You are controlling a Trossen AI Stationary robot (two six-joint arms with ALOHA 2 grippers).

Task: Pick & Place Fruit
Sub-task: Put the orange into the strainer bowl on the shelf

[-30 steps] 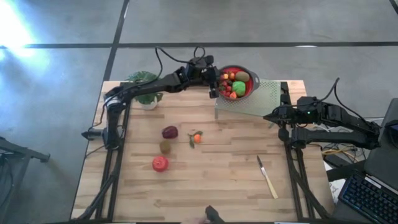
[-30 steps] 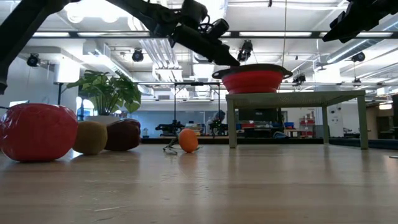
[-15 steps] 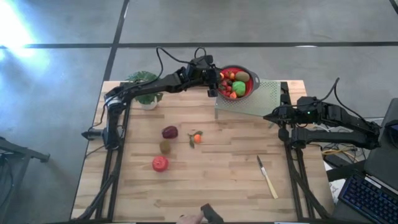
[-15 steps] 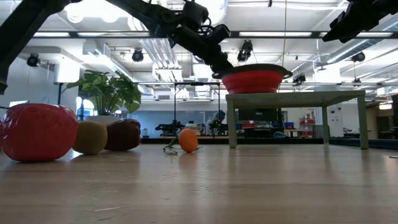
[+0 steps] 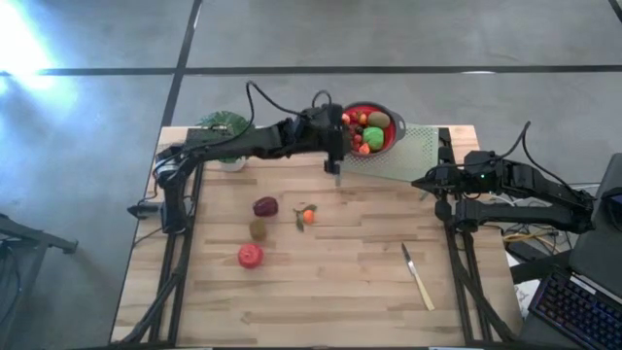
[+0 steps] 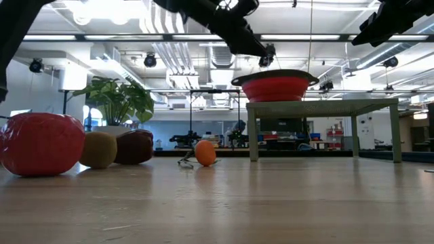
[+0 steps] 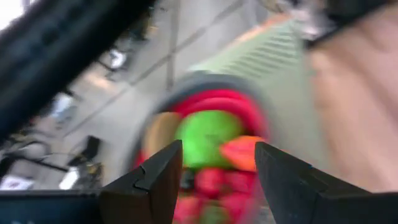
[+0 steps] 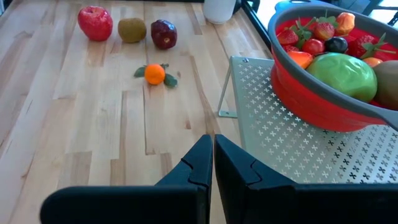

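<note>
Hovering with nothing between its parted fingers, your left gripper (image 5: 336, 163) faces the red bowl (image 5: 369, 128); right gripper (image 8: 210, 163) pinched together. Orange fruit (image 5: 307, 216) probably light, slick: pinch its widest part.

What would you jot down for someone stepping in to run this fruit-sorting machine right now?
Left gripper: open, empty, beside the red bowl on the metal rack.
Right gripper: shut, empty, waiting at the table's right edge.
Done: bowl already holds many fruits, including a green one.
Left: four fruits on the table: red apple, brown kiwi, dark red fruit, small orange. The knife stays.
</note>
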